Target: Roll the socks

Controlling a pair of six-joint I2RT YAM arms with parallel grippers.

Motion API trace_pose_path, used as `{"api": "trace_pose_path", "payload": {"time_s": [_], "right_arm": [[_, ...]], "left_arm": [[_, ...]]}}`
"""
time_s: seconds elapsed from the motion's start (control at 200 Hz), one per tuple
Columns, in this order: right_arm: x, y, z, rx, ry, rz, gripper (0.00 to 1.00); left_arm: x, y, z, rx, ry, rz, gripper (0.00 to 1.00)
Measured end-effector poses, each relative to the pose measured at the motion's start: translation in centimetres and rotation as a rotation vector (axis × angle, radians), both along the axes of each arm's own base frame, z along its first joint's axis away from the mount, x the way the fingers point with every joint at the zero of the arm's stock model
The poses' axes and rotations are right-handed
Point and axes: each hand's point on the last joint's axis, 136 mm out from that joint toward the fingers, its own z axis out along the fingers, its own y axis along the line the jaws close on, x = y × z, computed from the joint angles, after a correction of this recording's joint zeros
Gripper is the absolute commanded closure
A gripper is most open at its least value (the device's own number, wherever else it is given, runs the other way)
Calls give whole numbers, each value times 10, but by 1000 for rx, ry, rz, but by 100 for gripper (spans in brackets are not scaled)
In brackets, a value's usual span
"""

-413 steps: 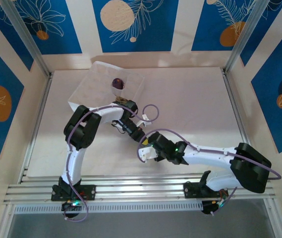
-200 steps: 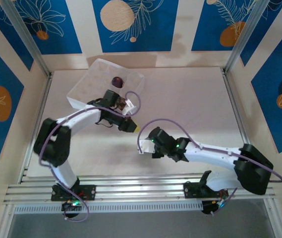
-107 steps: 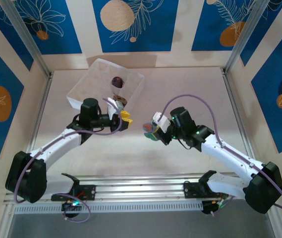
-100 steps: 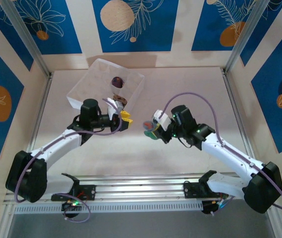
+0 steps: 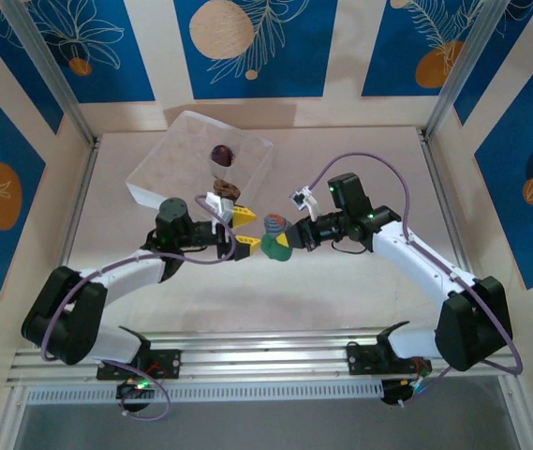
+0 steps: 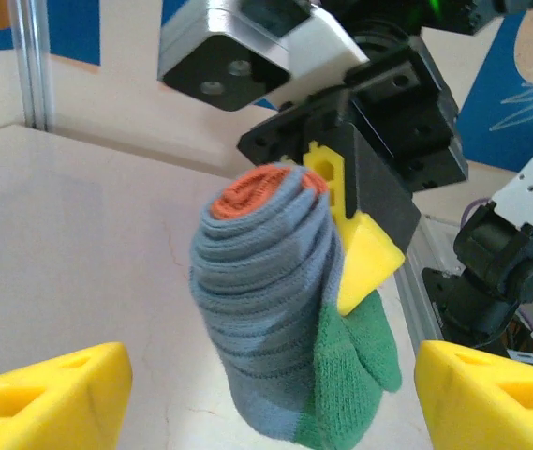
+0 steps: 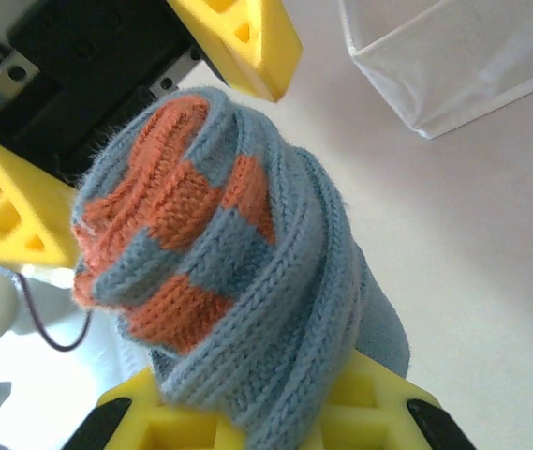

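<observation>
The rolled blue-grey striped knit sock (image 5: 272, 234) with an orange cuff and green toe hangs above the middle of the white table (image 5: 369, 169). It is pinched in the right gripper (image 5: 287, 242), whose jaws are closed on its side. The left gripper (image 5: 245, 232) faces it, yellow fingers spread wide and holding nothing. This looks like a handover: the left should close across the roll's thick middle, not the loose toe, before the right lets go, or the coil may unwind.

White table (image 5: 388, 159), blue floral wall panels (image 5: 294, 56), aluminium rails (image 5: 247, 361).
</observation>
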Motion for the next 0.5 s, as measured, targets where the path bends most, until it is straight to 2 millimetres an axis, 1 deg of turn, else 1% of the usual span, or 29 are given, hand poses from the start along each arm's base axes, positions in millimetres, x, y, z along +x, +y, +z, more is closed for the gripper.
{"api": "trace_pose_path", "payload": {"time_s": [0.275, 0.395, 0.5], "right_arm": [[-3, 4, 4, 58, 87, 22, 100], [-4, 5, 6, 64, 93, 27, 100], [-4, 6, 6, 64, 93, 29, 100]], "left_arm": [[-19, -18, -5, 20, -21, -81, 19], [-17, -24, -3, 25, -15, -90, 19], [-14, -28, -4, 31, -4, -94, 21]]}}
